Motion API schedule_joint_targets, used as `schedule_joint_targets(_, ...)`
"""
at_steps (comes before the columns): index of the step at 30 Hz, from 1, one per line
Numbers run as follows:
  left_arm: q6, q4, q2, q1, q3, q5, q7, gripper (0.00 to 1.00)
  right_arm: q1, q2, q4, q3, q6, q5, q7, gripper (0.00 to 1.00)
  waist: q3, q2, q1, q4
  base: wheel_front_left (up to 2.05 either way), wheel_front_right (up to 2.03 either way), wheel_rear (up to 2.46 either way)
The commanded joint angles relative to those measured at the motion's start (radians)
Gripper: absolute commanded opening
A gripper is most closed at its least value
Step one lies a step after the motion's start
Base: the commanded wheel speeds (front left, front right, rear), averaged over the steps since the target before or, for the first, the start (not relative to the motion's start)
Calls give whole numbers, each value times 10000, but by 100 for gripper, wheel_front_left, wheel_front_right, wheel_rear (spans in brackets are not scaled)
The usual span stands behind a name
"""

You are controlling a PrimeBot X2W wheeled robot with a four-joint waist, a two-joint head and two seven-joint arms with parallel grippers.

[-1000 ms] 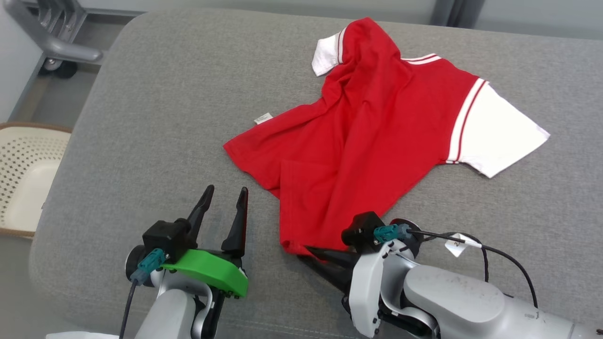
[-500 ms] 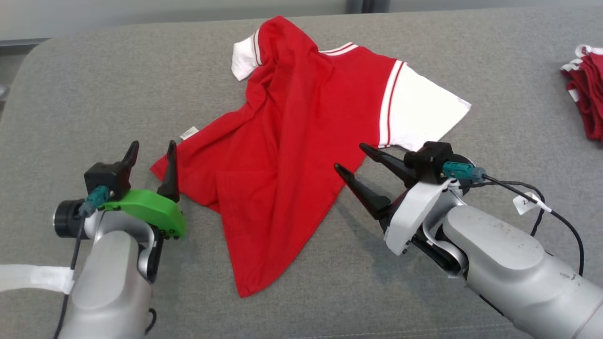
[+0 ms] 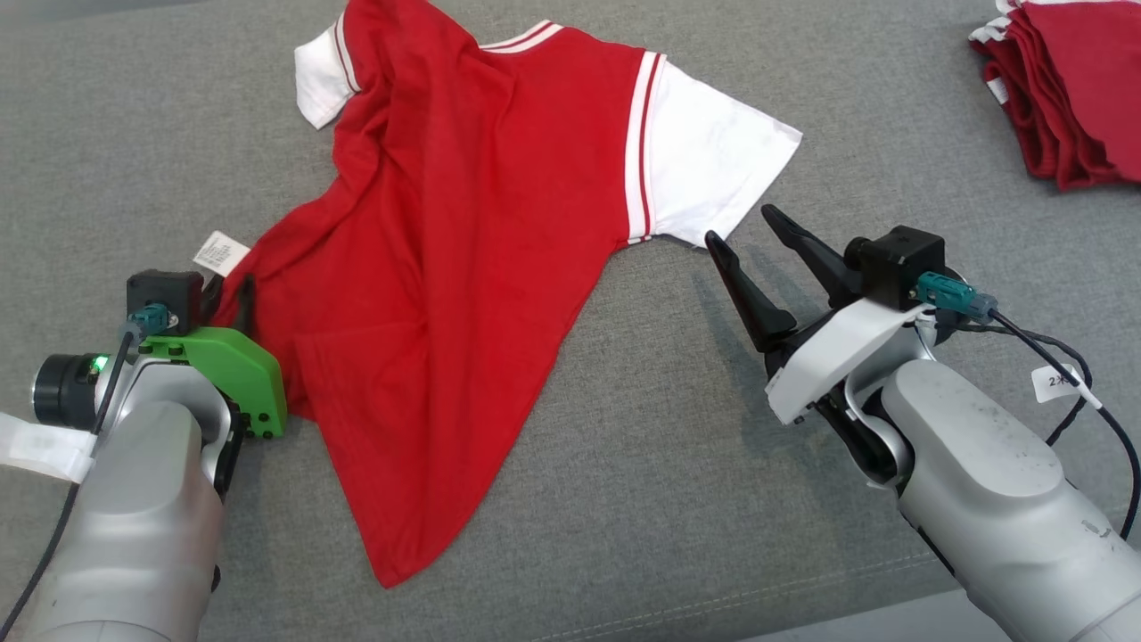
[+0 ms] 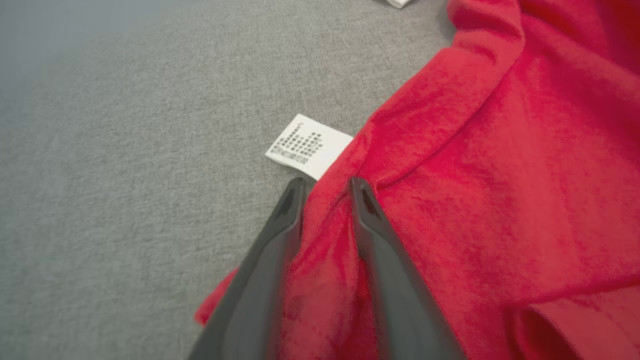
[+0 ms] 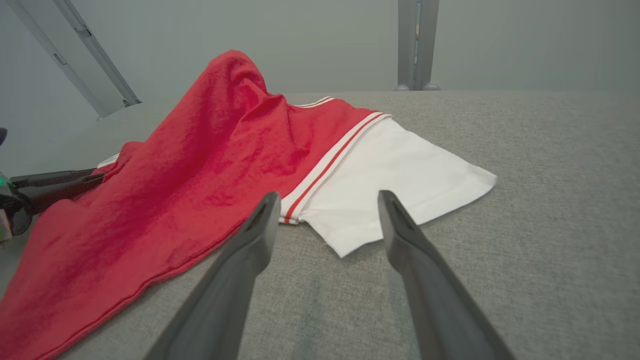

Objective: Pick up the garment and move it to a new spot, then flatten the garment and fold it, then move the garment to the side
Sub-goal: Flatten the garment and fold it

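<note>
garment [image 3: 463,267]: red shirt with white sleeves, lying rumpled and partly bunched on the grey padded surface [image 3: 624,464]. left gripper [image 4: 327,187]: fingers drawn close, closing on a fold of the red hem edge just beside the white care label [image 4: 308,146]. right gripper [image 3: 740,223]: fingers spread, tips near the corner of the white sleeve [image 3: 713,169], not touching it. stack of folded red garments [image 3: 1061,98] well apart at the far right.

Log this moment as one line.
left tool: closing on shirt edge | right tool: open, near white sleeve | shirt: rumpled, unfolded
</note>
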Motion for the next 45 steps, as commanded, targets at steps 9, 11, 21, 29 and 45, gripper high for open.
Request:
schedule_joint_targets(9,787,202,1199,-1303,178,51,-289,0,265,725,91,-1267,-5,-935,-33,100,429,-1,0,-535,0,0,0)
schedule_joint_targets(11,979,61,1670,-1763,259,104,-301,0,221,867,171,-1471,-5,-1155,-34,100,522,-1,0,-661,0,0,0)
schedule_joint_targets(21,1521,118,2870,-2997,539,22,-347,100,-127,1521,695,-2087,-5,-1939,-35,100,814,-1,0,-930,0,0,0)
schedule_joint_targets(29,1159,-14,2085,-2494,658,-380,-345,100,-854,1596,1401,-3123,-5,-2413,-36,100,970,-1,0,-128,0,0,0)
schedule_joint_targets(45,688,-3850,-464,382,1208,-512,-347,100,-2168,1376,4848,-5343,-5,-3744,-30,0,979,-1,0,1652,0,0,0)
